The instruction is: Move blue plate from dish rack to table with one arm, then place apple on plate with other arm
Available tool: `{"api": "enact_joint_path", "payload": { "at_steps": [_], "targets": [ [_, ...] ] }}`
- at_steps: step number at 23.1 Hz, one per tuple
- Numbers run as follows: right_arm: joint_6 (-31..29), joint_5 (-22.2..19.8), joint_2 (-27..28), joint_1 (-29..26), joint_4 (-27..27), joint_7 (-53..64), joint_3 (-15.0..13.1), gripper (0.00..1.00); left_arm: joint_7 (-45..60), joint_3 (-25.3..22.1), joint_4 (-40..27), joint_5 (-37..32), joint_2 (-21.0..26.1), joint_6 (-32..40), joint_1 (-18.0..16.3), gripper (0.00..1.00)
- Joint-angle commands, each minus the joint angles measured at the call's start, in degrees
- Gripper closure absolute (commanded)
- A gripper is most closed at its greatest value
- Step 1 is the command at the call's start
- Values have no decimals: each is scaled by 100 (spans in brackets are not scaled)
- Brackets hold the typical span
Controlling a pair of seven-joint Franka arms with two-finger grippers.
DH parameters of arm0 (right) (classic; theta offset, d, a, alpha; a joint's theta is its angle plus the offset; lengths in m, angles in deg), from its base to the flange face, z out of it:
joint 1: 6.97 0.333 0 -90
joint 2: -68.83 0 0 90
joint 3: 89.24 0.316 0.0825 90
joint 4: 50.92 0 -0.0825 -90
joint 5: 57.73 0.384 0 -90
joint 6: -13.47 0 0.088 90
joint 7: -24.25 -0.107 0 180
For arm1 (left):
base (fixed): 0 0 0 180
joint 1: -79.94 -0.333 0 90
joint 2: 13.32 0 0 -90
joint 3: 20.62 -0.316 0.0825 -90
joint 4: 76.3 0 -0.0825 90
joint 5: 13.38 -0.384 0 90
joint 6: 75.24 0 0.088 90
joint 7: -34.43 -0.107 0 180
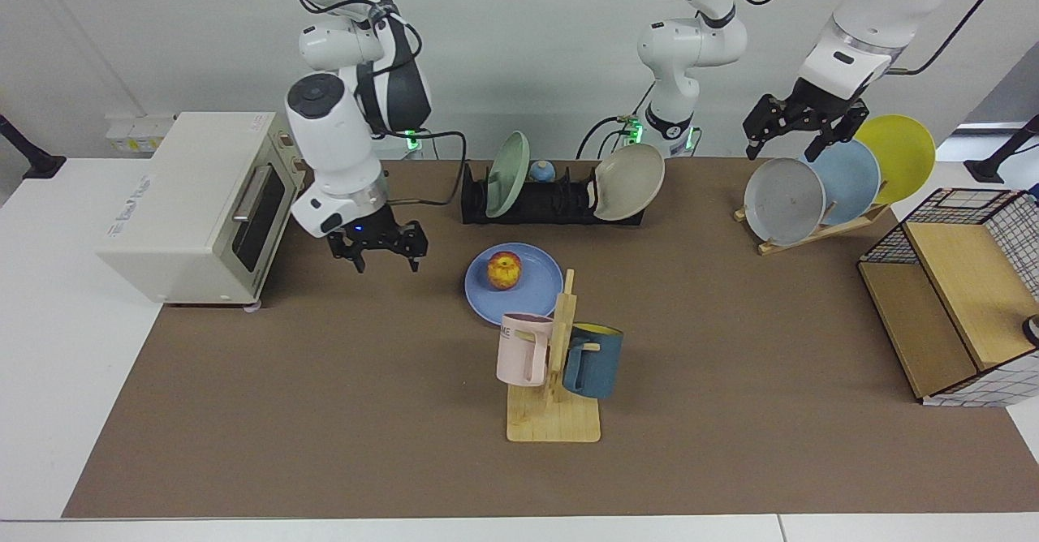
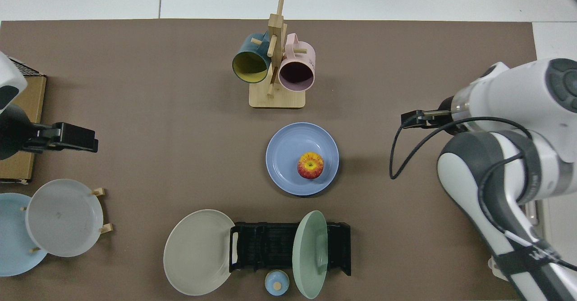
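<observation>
The blue plate (image 1: 528,289) (image 2: 288,150) lies flat on the brown table (image 1: 325,412) (image 2: 135,89), in front of the black dish rack (image 1: 552,201) (image 2: 270,247). On the plate rests the apple (image 1: 504,270) (image 2: 310,165), with nothing holding it. My right gripper (image 1: 385,258) hangs open and empty above the mat, well off to the view's left of the plate and near the toaster oven. In the top view its arm (image 2: 509,111) hides part of it. My left gripper (image 1: 783,140) waits open above the wooden plate stand at the view's far right.
A sage-green plate (image 1: 507,174) and a beige plate (image 1: 629,181) stand in the dish rack. The toaster oven (image 1: 203,201) sits at the view's left. A mug tree (image 1: 552,363) with two mugs stands just in front of the blue plate. The plate stand (image 1: 812,230) and a wire basket (image 1: 966,282) are at the right.
</observation>
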Motion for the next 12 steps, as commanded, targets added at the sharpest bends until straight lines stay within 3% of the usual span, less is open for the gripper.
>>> {"api": "enact_joint_path", "payload": {
  "at_steps": [1,5,12],
  "targets": [
    [656,-57,-358,-469,138,569,104,0,-78,8,65,4,-47,194,-48,0],
    [1474,-57,-394,-751,657,815,77,0,-78,8,65,-48,-39,212,-39,0],
    [2292,-101,-649,-857,1053,798,77,0,-78,34,65,-57,-65,221,-21,0]
  ]
}}
